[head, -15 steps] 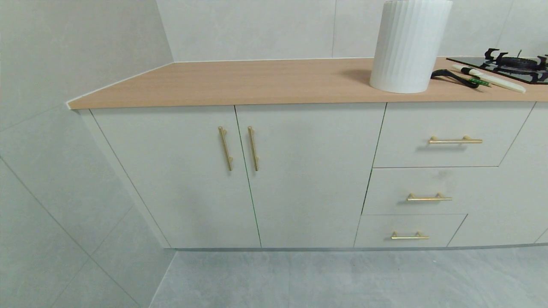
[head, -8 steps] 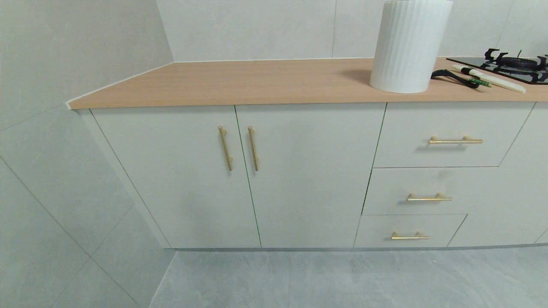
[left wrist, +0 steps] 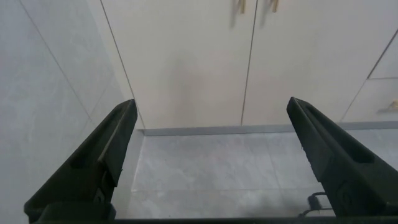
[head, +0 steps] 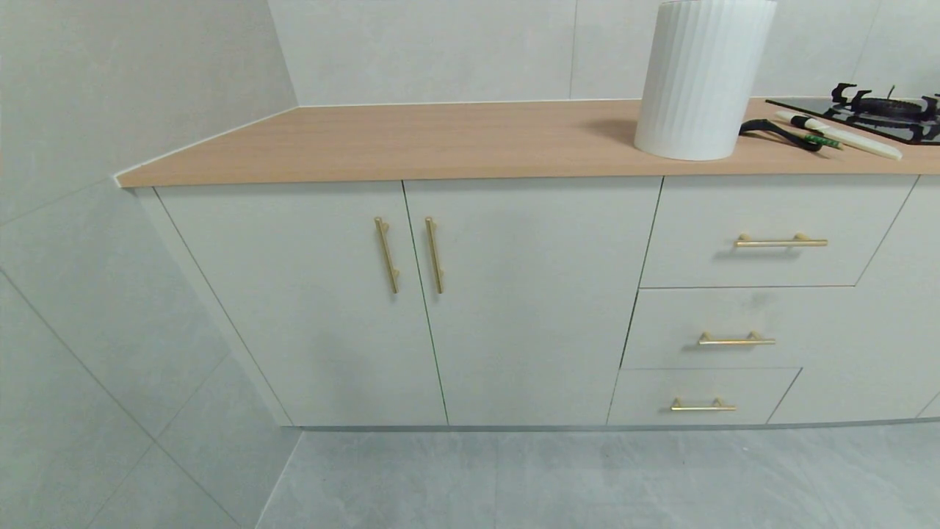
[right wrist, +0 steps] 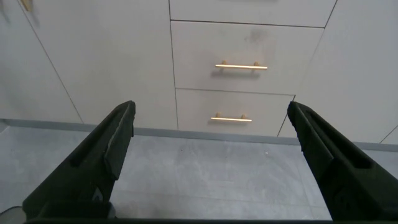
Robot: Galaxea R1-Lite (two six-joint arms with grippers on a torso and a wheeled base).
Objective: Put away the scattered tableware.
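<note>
Left hand point(left wrist: 211, 104) is spread wide, its two dark fingers well apart with nothing between them. Right hand point(right wrist: 211, 107) is spread just as wide and is also empty.

Past the left hand, the left wrist view takes in the grey floor point(left wrist: 205, 174), the foot of the cupboard and the seam between its doors, with the blurred ends of the door handles near the edge. Past the right hand, the right wrist view takes in two drawer fronts, each with a gold bar handle, one point(right wrist: 241, 66) on the higher drawer and one point(right wrist: 231, 118) on the lower.

The head view adds the wooden desk point(head: 411, 139) across the upper half of the frame. The tableware lies on it at the upper right: one black utensil point(head: 778, 132) with a curved handle and one cream utensil point(head: 844, 136), long and slim, close together; whether they touch I cannot tell. A small green part shows between them, too small to tell what it belongs to. One tall white ribbed container point(head: 701, 81) stands upright just beside the black utensil, and one black hob point(head: 881, 110) sits at the far upper right, just behind the cream utensil.

Below the desk the head view counts two cupboard doors point(head: 294, 308) with two upright gold handles point(head: 387, 255) side by side at the centre, and three drawers point(head: 734, 316) stacked at the right, each with one level gold handle point(head: 781, 240), all closed.
</note>
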